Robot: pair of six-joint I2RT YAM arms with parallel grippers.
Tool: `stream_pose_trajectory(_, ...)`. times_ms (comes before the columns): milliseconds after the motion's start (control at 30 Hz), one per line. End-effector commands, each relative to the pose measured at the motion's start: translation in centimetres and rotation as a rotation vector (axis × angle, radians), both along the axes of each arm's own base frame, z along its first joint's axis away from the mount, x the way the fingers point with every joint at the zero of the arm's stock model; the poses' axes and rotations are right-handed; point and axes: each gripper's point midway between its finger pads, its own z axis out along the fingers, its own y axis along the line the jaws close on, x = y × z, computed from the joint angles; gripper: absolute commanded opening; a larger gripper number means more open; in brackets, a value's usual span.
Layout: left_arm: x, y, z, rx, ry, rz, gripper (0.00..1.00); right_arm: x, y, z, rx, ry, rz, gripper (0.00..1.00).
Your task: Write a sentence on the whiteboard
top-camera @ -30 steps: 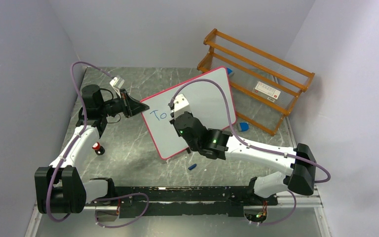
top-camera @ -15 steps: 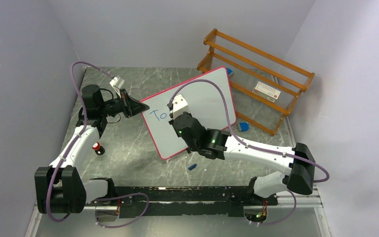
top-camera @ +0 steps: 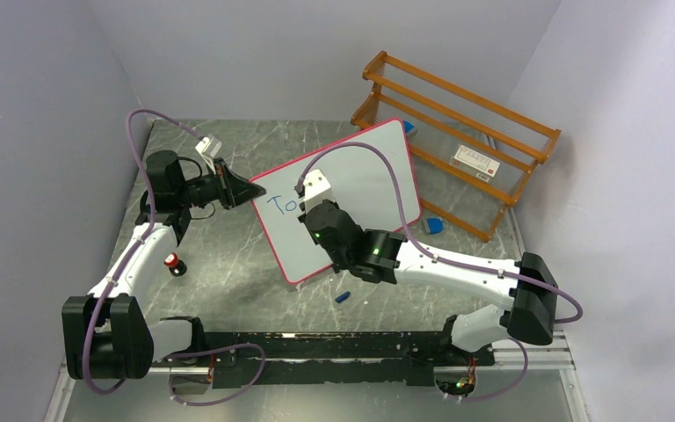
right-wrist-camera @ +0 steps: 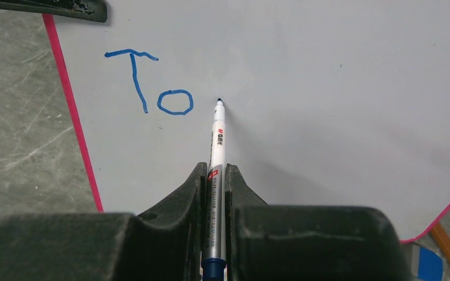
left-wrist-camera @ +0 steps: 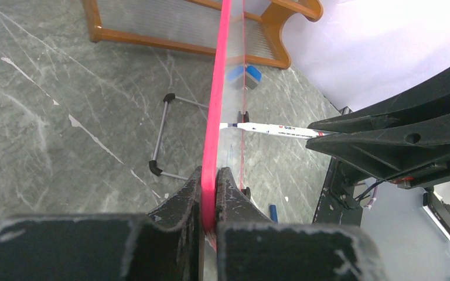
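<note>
The right gripper's [right-wrist-camera: 214, 172] fingers pinch a white-barrelled marker [right-wrist-camera: 217, 140] near its blue rear end. The barrel runs out ahead of the gripper and ends at a dark tip just right of the blue letters "To" [right-wrist-camera: 140, 86], all that is visible of the sentence. Whether the tip actually touches the whiteboard [right-wrist-camera: 328, 88] cannot be made out from the right wrist view. The print on the barrel is too small to read.

The left gripper's [left-wrist-camera: 210, 175] fingers are pressed onto the board's pink-red rim [left-wrist-camera: 218, 88], seen edge-on from the left wrist. That leaves only a thin strip of the writing face showing, with the marker's barrel [left-wrist-camera: 269, 128] and the right gripper's black fingers [left-wrist-camera: 387, 137] beyond the rim. A wire foot with black tips [left-wrist-camera: 161, 137] shows beside the rim, over the table.

From above, the whiteboard [top-camera: 369, 167] sits at a slant near the middle of the grey marbled table [top-camera: 228, 264], with the left gripper [top-camera: 244, 191] at its left corner. The right arm's wrist covers part of its lower half, so the right gripper's fingers are hidden in that view.

An orange wooden rack [top-camera: 457, 132] stands behind the board, its label illegible. A small blue-and-white object [top-camera: 433, 225] lies by the rack's near foot and a small blue piece [top-camera: 343, 297] just off the board's near edge. A small red-topped item [top-camera: 171, 261] sits beside the left arm, too small to identify.
</note>
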Motion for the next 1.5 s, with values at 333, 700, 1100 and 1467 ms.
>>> stream_pose_trajectory(333,-0.7,-0.6,-2.8,0.063,0.018,-0.038,0.05,0.4,0.9,1.5,0.052,-0.026,0.013,0.0)
stream_pose_trajectory(700,-0.6,-0.6,-2.8,0.064,0.019,-0.037,0.05,0.2,1.3,1.3,0.055,-0.021,0.039,0.0)
stream_pose_trajectory(1100,-0.6,-0.6,-2.9,0.064,0.022,-0.038,0.05,-0.4,1.0,0.3,0.031,0.01,0.06,0.0)
stream_pose_trajectory(1467,-0.5,-0.6,-2.9,0.065,0.021,-0.036,0.05,-0.8,0.3,-0.6,0.006,0.034,0.062,0.0)
